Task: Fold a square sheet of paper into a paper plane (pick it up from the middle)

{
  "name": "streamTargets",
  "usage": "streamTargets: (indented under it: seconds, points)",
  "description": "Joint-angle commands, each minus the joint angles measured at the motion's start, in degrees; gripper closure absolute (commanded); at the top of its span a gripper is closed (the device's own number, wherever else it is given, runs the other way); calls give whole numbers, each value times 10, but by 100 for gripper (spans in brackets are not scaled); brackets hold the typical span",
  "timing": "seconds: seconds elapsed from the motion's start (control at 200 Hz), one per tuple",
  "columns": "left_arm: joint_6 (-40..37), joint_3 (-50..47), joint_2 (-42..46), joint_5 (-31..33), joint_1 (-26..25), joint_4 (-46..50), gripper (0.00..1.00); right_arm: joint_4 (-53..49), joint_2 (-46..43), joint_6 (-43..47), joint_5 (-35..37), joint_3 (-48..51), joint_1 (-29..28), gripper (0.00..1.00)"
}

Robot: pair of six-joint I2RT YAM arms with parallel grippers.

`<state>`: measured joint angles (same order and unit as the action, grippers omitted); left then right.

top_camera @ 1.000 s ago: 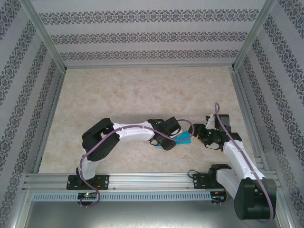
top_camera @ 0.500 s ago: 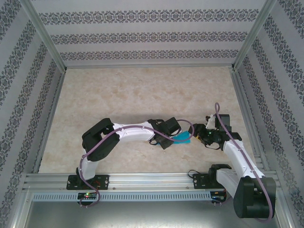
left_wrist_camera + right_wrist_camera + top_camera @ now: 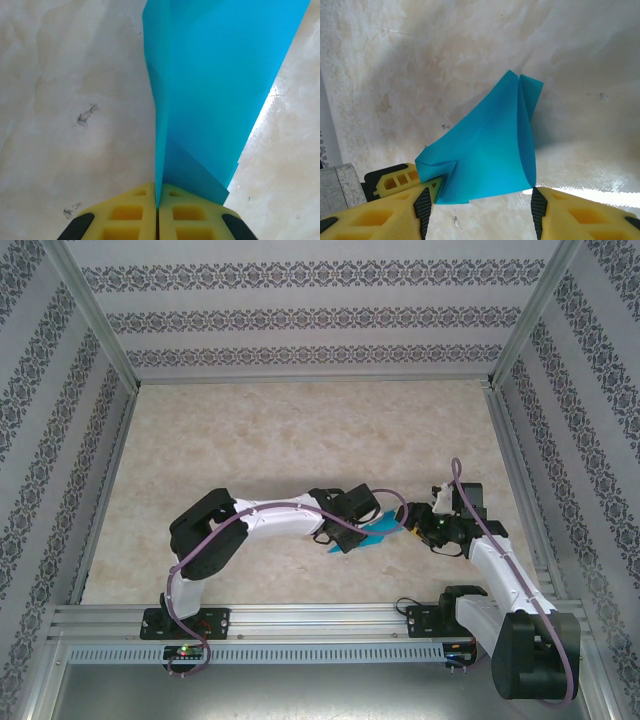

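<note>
Left wrist view, entry 1: left gripper [image 3: 157,204]. Its 2 yellow fingers [image 3: 127,212] are pressed together on the bottom edge of the sheet of paper [image 3: 210,75]. The sheet rises from the pinch as a turquoise, partly folded panel above the table [image 3: 60,150].

Change: 1 second ago, seen from overhead, these jaws stood apart around the sheet's left end. They have now closed on it. Judged meaning: the sheet is held at that end, so the fold can be worked or the other arm repositioned without the paper slipping.

Entry 2: right gripper [image 3: 482,200]. Its fingers are spread, 1 on each side of the sheet's near edge and not pinching it, the same as 1 second ago. Whether the tips brush the paper cannot be told.

Location: in the top external view the sheet [image 3: 385,528] sits between the left gripper [image 3: 345,538] and the right gripper [image 3: 425,525], right of centre and towards the near side. Whether its lower edge touches the table cannot be told.

Edges and room:
- Bare table [image 3: 300,430] runs far back to the patterned walls [image 3: 300,320], with ample room ahead and to the left.
- The metal rail [image 3: 320,618] lies near behind both wrists.
- The 2 grippers are close together, so sideways moves look tight.
</note>
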<state>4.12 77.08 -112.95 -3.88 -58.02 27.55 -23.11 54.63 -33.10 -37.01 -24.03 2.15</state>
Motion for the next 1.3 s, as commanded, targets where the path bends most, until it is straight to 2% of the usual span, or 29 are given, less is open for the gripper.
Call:
streamTargets:
  seconds: [0.0, 0.24, 0.385, 0.59, 0.859, 0.984, 1.194, 1.294]
  points:
    - [6, 8, 27, -36, 13, 21, 92, 24, -4, -16, -33, 13, 7, 43]
    - [35, -20, 49, -149, 59, -9, 95, 136, -3, -113, -102, 67, 0, 41]
    - [62, -48, 60, -211, 94, -42, 96, 174, -6, -162, -88, 80, -36, 34]
    - [90, -77, 59, -257, 125, -80, 96, 239, -1, -223, -45, 98, -96, 29]
    - [127, -100, 65, -291, 136, -129, 96, 346, 34, -306, -31, 93, -160, 29]
    - [131, -104, 67, -292, 138, -133, 96, 342, 48, -308, -4, 79, -196, 30]
    - [132, -113, 72, -292, 140, -137, 96, 388, 81, -328, -6, 81, -209, 32]
    - [135, -119, 75, -291, 142, -143, 97, 339, 60, -314, -3, 68, -218, 33]
